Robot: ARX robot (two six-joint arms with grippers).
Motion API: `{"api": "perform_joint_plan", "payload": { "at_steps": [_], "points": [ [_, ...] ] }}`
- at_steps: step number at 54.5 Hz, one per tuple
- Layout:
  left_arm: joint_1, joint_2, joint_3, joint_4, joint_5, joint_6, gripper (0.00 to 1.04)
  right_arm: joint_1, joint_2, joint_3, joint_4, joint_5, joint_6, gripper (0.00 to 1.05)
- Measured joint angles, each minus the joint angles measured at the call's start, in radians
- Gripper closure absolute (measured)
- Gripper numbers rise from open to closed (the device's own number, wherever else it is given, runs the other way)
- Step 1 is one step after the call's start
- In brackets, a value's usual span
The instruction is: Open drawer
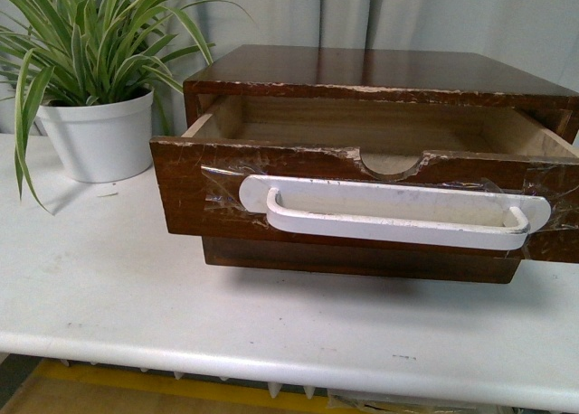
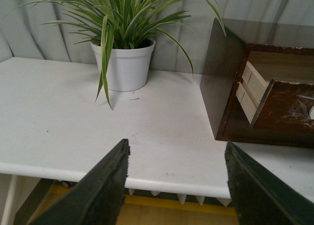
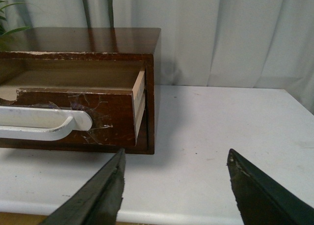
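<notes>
The drawer (image 1: 194, 192), dark-brown wood with a long white taped-on handle (image 1: 389, 212) and a half-round notch in its chipped top edge, stands pulled partway out of its brown cabinet (image 1: 380, 70); its inside looks bare. Neither gripper shows in the front view. My left gripper (image 2: 177, 151) is open and empty, low at the table's front edge, left of the cabinet; the drawer's corner (image 2: 284, 107) shows there. My right gripper (image 3: 175, 158) is open and empty, in front of the cabinet's right end; the drawer (image 3: 110, 114) and handle end (image 3: 49, 124) show there.
A spider plant in a white pot (image 1: 99, 138) stands on the white table (image 1: 109, 287) left of the cabinet, also in the left wrist view (image 2: 126, 65). A plain lower drawer front (image 1: 362, 260) sits under the open one. Curtains hang behind.
</notes>
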Motion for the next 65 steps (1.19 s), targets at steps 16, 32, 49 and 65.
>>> {"api": "perform_joint_plan", "payload": {
  "at_steps": [16, 32, 49, 65],
  "points": [
    [0.003, -0.044, -0.051, 0.003, 0.013, 0.002, 0.96, 0.0, -0.021, -0.031, 0.003, 0.003, 0.0, 0.98],
    [0.003, -0.045, -0.051, 0.003, 0.014, 0.002, 1.01, 0.0, -0.059, -0.071, 0.01, 0.003, 0.0, 1.03],
    [0.003, -0.045, -0.051, 0.003, 0.014, 0.002, 1.01, 0.0, -0.059, -0.071, 0.01, 0.003, 0.0, 1.03],
    [0.003, -0.045, -0.051, 0.003, 0.013, 0.002, 0.45, 0.0, -0.059, -0.071, 0.01, 0.003, 0.0, 0.49]
  ]
}}
